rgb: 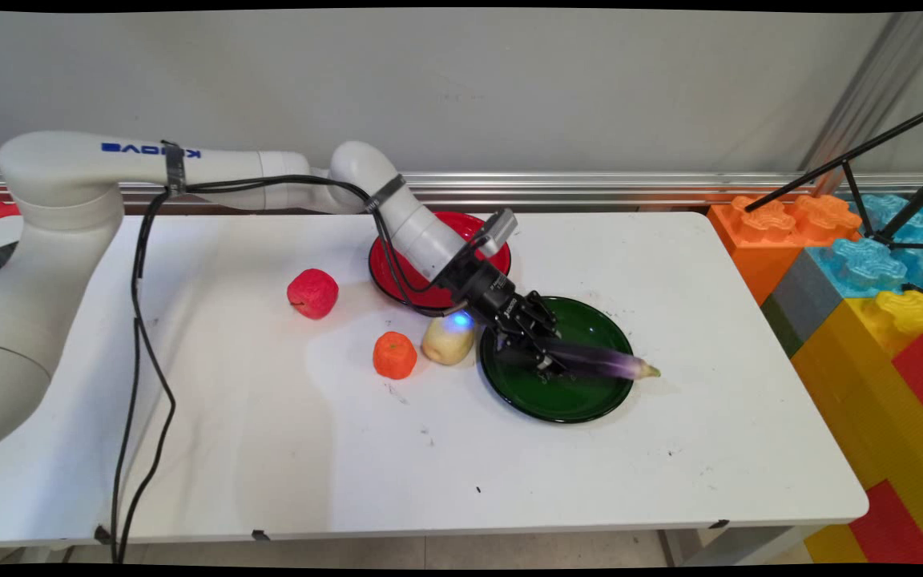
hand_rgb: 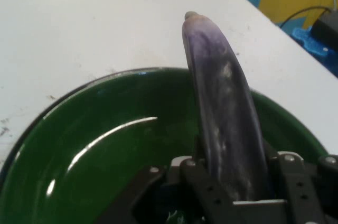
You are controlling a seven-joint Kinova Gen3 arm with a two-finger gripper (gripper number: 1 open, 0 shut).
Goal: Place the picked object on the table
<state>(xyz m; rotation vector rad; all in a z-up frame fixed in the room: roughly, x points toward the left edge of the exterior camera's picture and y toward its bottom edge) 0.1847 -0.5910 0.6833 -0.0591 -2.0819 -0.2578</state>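
The eggplant (rgb: 602, 361) lies across the plate (rgb: 574, 405); the potato (rgb: 447, 340) sits at its nine o'clock, beside the orange (rgb: 394, 355).

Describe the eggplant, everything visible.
The eggplant is long, slim and purple, paler lilac toward a small greenish-tan tip, with a dull, scuffed skin that looks like plastic. It lies roughly level over the green plate, its tip reaching past the plate's right rim above the table. The gripper is shut on its other end. Whether it touches the plate is unclear.
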